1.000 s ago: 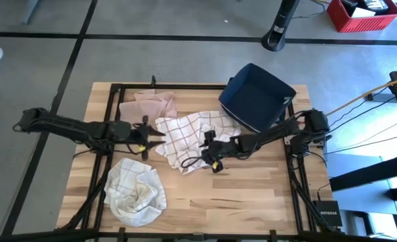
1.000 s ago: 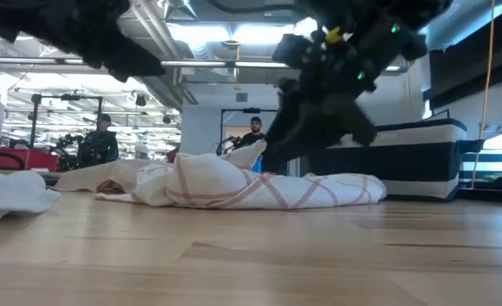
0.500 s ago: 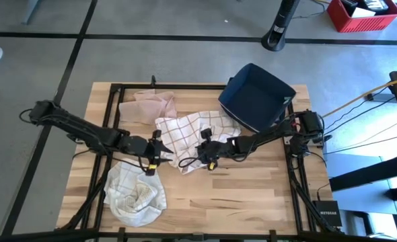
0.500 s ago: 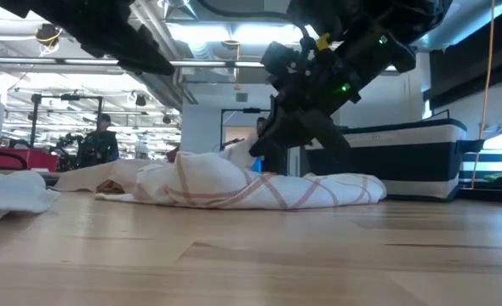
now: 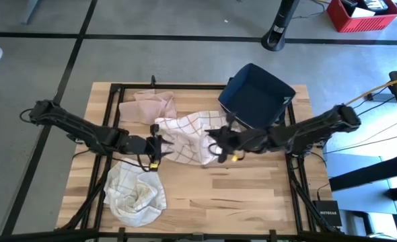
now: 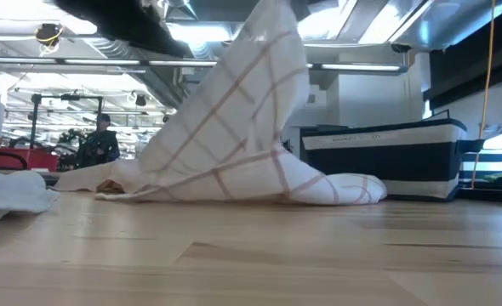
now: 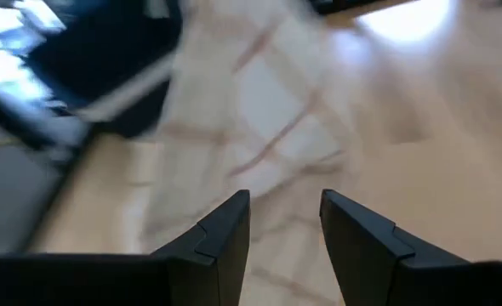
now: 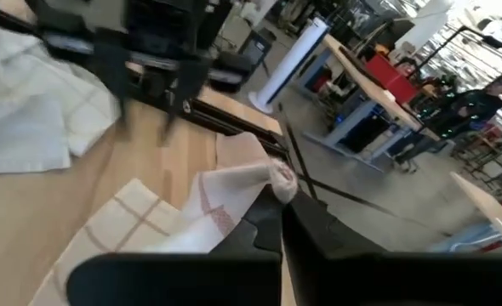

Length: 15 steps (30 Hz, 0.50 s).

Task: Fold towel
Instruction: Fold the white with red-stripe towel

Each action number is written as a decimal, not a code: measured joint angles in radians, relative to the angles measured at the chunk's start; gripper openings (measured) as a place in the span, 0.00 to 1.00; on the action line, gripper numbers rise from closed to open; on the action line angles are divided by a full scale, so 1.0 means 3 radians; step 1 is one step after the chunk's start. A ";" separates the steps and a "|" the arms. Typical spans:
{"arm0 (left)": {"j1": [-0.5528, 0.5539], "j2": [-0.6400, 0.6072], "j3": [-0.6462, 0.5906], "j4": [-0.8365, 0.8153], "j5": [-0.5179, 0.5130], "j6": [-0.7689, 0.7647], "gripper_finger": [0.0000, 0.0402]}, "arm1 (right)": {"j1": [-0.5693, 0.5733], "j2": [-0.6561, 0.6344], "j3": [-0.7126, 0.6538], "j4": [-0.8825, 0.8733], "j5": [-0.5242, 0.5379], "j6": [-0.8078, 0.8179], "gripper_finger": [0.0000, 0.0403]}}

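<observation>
A white towel with red checks lies mid-table, one part drawn up into a peak while its far and left parts rest on the wood. My right gripper is shut on that raised part, coming in from the table's right. My left gripper hovers open at the towel's left edge; in the left wrist view its fingers stand apart with the towel just ahead, untouched. My right gripper pinches a bunched bit of the towel's near-right edge between its two shut fingers; how many layers, I cannot tell. The fingers reach in nearly level from the table's right. The cloth hangs from them in a slack tent, its lower part on the table.
A pink cloth lies at the far left, a crumpled white cloth at the near left. A dark blue bin stands at the far right. Bare wood stretches along the near right. People stand in the room behind.
My right gripper has shut on the towel's near-right part and risen, shifting a little toward the table's right. That part has been lifted into a peak while the rest stays on the table. My left gripper has moved toward the near edge and the towel.
</observation>
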 joint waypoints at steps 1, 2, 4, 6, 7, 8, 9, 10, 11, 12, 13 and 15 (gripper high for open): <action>0.0016 0.0000 0.0061 -0.0030 -0.0128 0.0129 0.34 | 0.0000 -0.0076 -0.0001 -0.0027 0.0002 0.0005 0.01; 0.0036 0.0000 0.0119 -0.0021 -0.0227 0.0253 0.34 | -0.0001 -0.0133 -0.0001 -0.0020 0.0003 0.0008 0.02; 0.0097 -0.0001 0.0215 -0.0017 -0.0362 0.0481 0.34 | -0.0001 -0.0244 -0.0001 0.0026 0.0005 0.0019 0.02; 0.0170 -0.0001 0.0287 -0.0010 -0.0440 0.0601 0.34 | -0.0001 -0.0319 -0.0001 0.0037 0.0006 0.0015 0.01; 0.0212 -0.0002 0.0300 -0.0009 -0.0456 0.0575 0.34 | -0.0001 -0.0340 -0.0001 0.0046 0.0006 0.0001 0.01; 0.0248 -0.0003 0.0300 -0.0036 -0.0463 0.0481 0.34 | -0.0001 -0.0360 -0.0001 0.0041 0.0006 -0.0007 0.01; 0.0279 -0.0003 0.0300 -0.0118 -0.0470 0.0358 0.34 | -0.0001 -0.0369 -0.0002 0.0032 0.0004 -0.0006 0.01; 0.0299 -0.0001 0.0298 -0.0228 -0.0468 0.0237 0.34 | -0.0001 -0.0373 -0.0002 0.0035 0.0005 0.0019 0.01; 0.0318 0.0001 0.0296 -0.0338 -0.0464 0.0112 0.34 | -0.0001 -0.0375 -0.0002 0.0018 0.0005 0.0066 0.01; 0.0337 0.0018 0.0294 -0.0402 -0.0442 0.0008 0.34 | -0.0001 -0.0375 -0.0002 -0.0029 0.0005 0.0124 0.01; 0.0359 0.0041 0.0294 -0.0415 -0.0366 -0.0097 0.34 | -0.0001 -0.0374 -0.0002 -0.0095 0.0004 0.0181 0.01; 0.0398 0.0116 0.0294 -0.0320 0.0025 -0.0216 0.34 | -0.0003 -0.0338 -0.0001 -0.0206 0.0005 0.0297 0.01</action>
